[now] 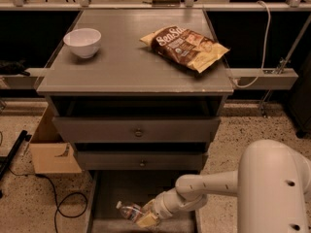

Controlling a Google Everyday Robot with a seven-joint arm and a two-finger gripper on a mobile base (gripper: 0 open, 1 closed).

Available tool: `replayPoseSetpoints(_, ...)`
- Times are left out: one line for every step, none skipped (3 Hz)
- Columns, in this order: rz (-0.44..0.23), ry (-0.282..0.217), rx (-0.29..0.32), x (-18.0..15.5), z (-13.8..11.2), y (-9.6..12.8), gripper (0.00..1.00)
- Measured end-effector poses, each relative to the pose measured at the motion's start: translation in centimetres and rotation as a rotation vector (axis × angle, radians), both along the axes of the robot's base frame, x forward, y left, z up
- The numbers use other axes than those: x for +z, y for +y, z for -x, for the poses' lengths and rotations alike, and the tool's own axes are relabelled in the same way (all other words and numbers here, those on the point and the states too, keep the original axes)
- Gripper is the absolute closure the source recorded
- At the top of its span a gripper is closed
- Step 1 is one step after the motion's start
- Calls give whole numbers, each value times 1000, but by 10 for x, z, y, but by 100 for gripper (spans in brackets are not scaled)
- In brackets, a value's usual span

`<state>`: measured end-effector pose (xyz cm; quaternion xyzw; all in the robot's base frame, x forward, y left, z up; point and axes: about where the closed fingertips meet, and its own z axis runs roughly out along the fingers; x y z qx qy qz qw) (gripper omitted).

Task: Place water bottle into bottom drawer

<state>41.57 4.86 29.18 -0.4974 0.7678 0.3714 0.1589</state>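
Low over the bottom drawer point(125, 186), the gripper point(144, 218) clamps the base end of the water bottle point(127, 210), which is probably light, slick and easily crushed.

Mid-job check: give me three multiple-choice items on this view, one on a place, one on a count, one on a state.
1. Where is the water bottle?
A) on the cabinet top
B) in the gripper, over the bottom drawer
C) on the room floor

2. How many knobbed drawers sit above the bottom drawer?
A) one
B) four
C) two

3. The bottom drawer is:
A) pulled open
B) pushed shut
C) taken out

Answers:
1 B: the gripper, low in front of the cabinet, is shut on the bottle above the drawer's floor.
2 C: two round knobs show, one above the other.
3 A: its grey floor lies exposed.
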Motion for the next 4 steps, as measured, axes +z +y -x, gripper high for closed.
replayPoseSetpoints(7, 3, -9, -5, -17, -1, 100)
replayPoseSetpoints(33, -51, -49, 10, -61, -13, 100)
replayPoseSetpoints(37, -41, -45, 5, -60, -9, 100)
replayPoseSetpoints(97, -10, -38, -26, -63, 0, 100)
